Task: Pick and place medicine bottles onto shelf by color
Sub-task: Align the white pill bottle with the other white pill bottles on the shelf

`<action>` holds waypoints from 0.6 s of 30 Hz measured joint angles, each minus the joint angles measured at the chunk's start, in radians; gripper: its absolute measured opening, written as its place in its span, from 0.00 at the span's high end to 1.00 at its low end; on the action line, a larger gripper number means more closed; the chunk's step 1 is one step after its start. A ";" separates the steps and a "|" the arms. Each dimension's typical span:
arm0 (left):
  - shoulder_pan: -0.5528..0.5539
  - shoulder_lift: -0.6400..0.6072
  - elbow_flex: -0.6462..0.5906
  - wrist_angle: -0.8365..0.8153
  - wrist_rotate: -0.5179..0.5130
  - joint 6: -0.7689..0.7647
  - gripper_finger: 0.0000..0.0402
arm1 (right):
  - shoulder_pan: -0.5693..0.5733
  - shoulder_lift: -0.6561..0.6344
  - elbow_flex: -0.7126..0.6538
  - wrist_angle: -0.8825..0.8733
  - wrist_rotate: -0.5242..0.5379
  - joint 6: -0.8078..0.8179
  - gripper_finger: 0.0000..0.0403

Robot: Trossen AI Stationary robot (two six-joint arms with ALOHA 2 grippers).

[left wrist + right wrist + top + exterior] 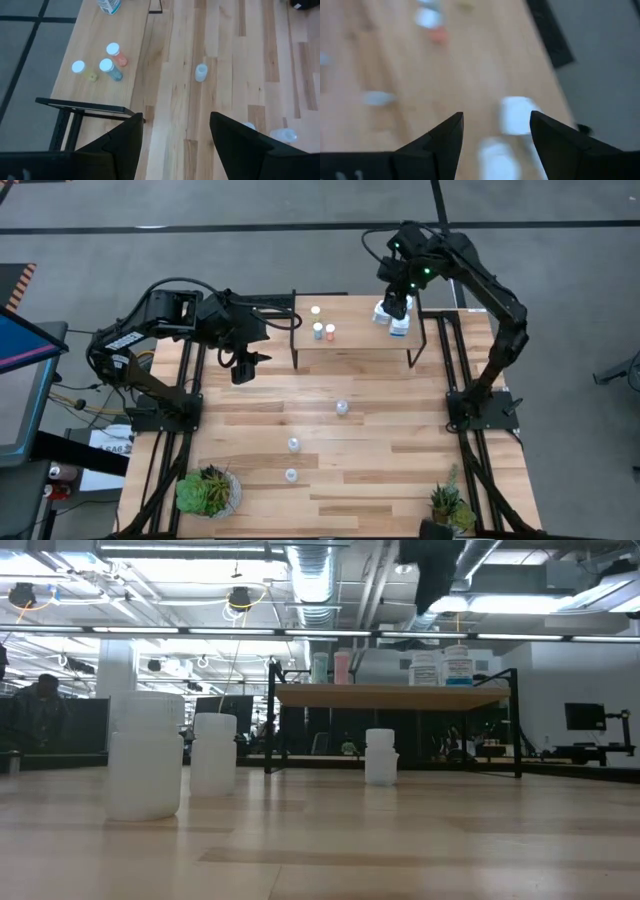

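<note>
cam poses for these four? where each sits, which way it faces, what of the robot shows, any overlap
High: overhead, straight down; both arms, shelf.
Low: tabletop height, level across the table; shelf beyond three clear bottles.
Left wrist: looks down past open left end effector at small bottles.
Right wrist: open right end effector over white bottles.
Shared: shelf's orange bottle.

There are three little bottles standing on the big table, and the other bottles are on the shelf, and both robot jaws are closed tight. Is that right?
Not quite. The three bottles on the table and the rest on the shelf are right, but both jaws are open. The left gripper and right gripper show gaps in their wrist views.
</note>
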 joint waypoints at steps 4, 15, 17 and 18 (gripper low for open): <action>0.000 0.010 -0.002 0.010 0.000 -0.044 0.46 | 0.074 -0.062 0.000 -0.038 -0.080 -0.007 0.38; 0.051 0.215 -0.038 0.367 -0.149 0.096 0.46 | 0.152 -0.261 -0.001 -0.090 -0.080 0.206 0.38; 0.070 0.254 -0.037 0.452 -0.148 0.118 0.46 | 0.168 -0.299 -0.001 -0.090 -0.073 0.248 0.38; 0.080 0.270 -0.037 0.482 -0.146 0.124 0.46 | 0.177 -0.318 -0.001 -0.090 -0.060 0.264 0.38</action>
